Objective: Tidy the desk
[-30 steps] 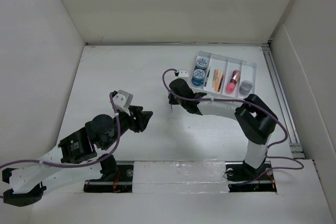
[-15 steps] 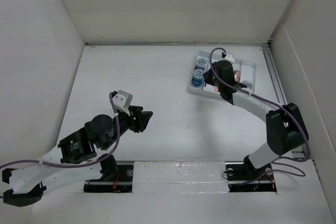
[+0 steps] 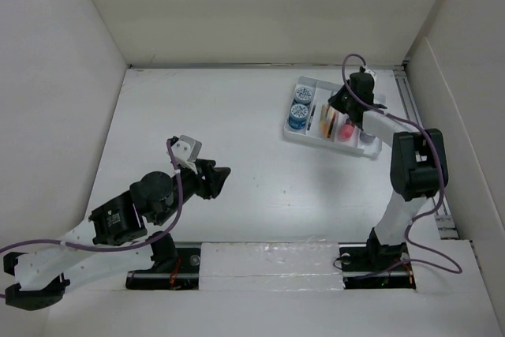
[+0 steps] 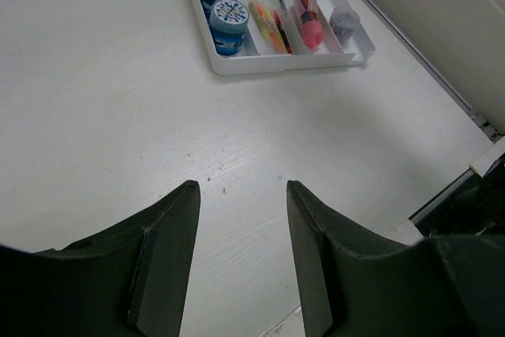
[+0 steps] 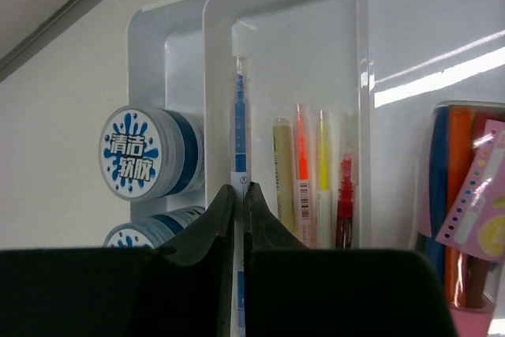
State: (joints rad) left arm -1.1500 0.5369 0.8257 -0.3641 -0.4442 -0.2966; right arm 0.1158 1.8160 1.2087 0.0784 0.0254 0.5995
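On the far right of the desk (image 3: 237, 124): white tray (image 4: 276, 65), four compartments, set slightly askew.
Desk: big white top under both arms, walled in by white panels.
Tray contents: two blue-lidded jars (image 4: 227, 15) in the left end compartment; highlighters (image 4: 268, 25) next; pink item (image 4: 312, 31) in the third; small grey pot (image 4: 344, 21) in the last.
Right gripper (image 5: 240, 189): above the tray, fingers pinched tight on a thin blue pen (image 5: 238, 116).
Pen: lined up over the highlighter compartment, just beside the divider to the jars; contact with the tray can't be told.
Left gripper (image 4: 241, 189): high over bare desk near the middle, well apart from the tray, fingers parted, nothing between them.
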